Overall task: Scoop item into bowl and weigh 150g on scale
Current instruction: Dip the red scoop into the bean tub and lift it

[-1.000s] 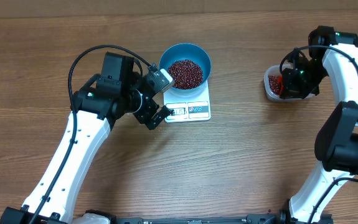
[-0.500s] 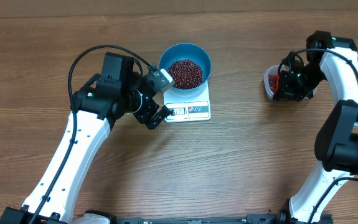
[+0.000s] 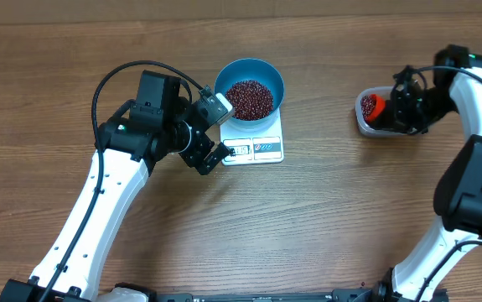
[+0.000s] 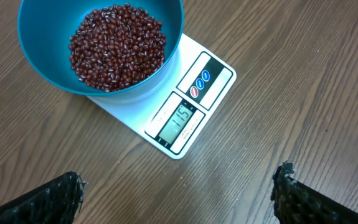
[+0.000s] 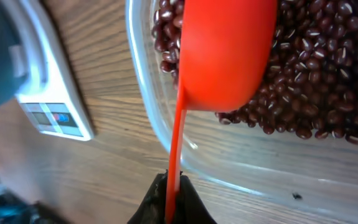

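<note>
Orange scoop (image 5: 225,56), clenched in the right pincer (image 5: 172,199), sits over beans (image 5: 315,74) in the tub (image 5: 241,162) by the surface's right edge; scooping seems in hand, then a small top-up for the part-filled bowl (image 4: 42,31) on the scale (image 4: 129,106) mid-back, left pincer (image 4: 175,190) released beside it.

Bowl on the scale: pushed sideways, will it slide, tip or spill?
Probably slides: the bowl looks like smooth plastic on the smooth scale. The beans lie low, under the rim, so tipping or spilling seems unlikely. A long push might carry it off the small scale.
</note>
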You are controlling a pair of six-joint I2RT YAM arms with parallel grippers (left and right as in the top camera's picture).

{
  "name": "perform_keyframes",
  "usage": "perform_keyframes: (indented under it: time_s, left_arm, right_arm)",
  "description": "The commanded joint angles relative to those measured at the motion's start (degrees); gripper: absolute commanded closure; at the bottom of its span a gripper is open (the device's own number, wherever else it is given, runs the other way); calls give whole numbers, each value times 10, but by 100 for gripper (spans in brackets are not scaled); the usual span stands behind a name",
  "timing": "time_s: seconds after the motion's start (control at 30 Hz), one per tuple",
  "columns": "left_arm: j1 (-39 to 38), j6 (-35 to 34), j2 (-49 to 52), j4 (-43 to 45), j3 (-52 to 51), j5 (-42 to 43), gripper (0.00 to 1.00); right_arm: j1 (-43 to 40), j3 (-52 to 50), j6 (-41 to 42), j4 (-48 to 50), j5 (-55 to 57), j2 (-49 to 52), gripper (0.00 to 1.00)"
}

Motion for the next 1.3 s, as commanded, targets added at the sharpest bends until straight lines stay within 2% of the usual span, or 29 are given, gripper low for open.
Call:
perform_keyframes:
  time_s: [0.0,0.37,0.67,0.9,1.27]
  left_arm:
    - [1,-8,2,0,-2,2,0]
    - [1,-8,2,0,-2,2,0]
    - [1,-8,2,0,-2,2,0]
    - [1,-8,2,0,-2,2,0]
    - [1,-8,2,0,-2,2,0]
  right_arm:
    - [-26,-2,-51,-7,-83,6,96]
    - [-97,-2,-79,-28,-126,6,96]
    - [-129,-2,-176,-87,-227,6,96]
    - [-121,-2,-250,-142,-296,6,96]
    - [-50,-2,-253,-152,-363,6,96]
